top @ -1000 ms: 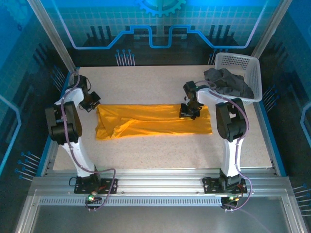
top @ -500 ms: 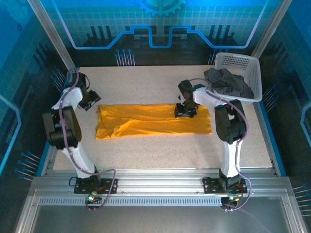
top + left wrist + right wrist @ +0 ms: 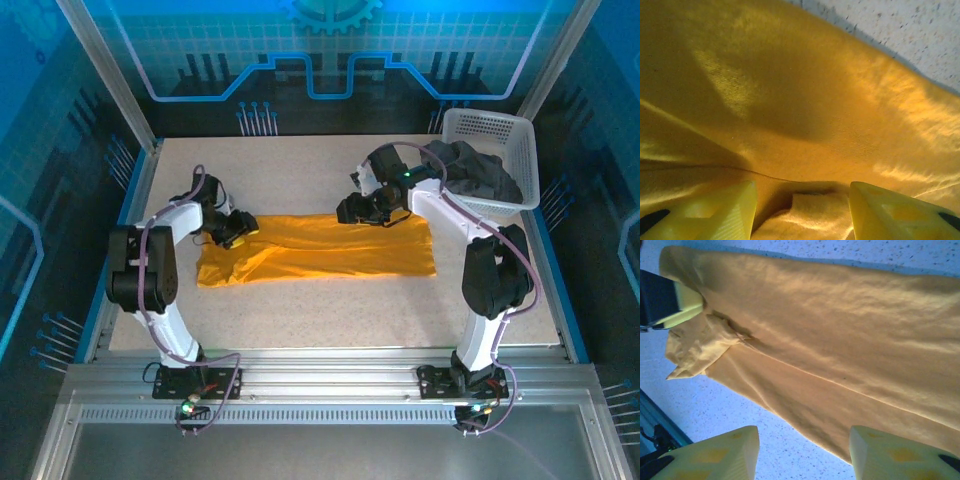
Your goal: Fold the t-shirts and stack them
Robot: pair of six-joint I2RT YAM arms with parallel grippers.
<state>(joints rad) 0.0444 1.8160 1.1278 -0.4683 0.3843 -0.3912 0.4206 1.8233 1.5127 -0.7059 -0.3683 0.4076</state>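
Note:
An orange-yellow t-shirt (image 3: 330, 250) lies folded into a long band across the middle of the table. My left gripper (image 3: 238, 230) hovers low over its left end, open. In the left wrist view the left gripper (image 3: 801, 200) has a small raised fold of the t-shirt (image 3: 790, 100) between its fingers, not pinched. My right gripper (image 3: 348, 208) is open above the band's far edge, right of centre. In the right wrist view the right gripper (image 3: 804, 440) spans the t-shirt's (image 3: 840, 340) edge and bare table. A dark grey t-shirt (image 3: 478, 172) is bunched in the basket.
The white lattice basket (image 3: 490, 122) stands at the table's far right corner. Speckled table (image 3: 320, 320) runs bare in front of the shirt. The left gripper's finger (image 3: 685, 305) appears at the top left of the right wrist view, beside the shirt's crumpled sleeve.
The left gripper has opened and swung right, from beside the shirt's far left corner to over its left end. The right gripper has risen off the shirt, moved left and opened wider.

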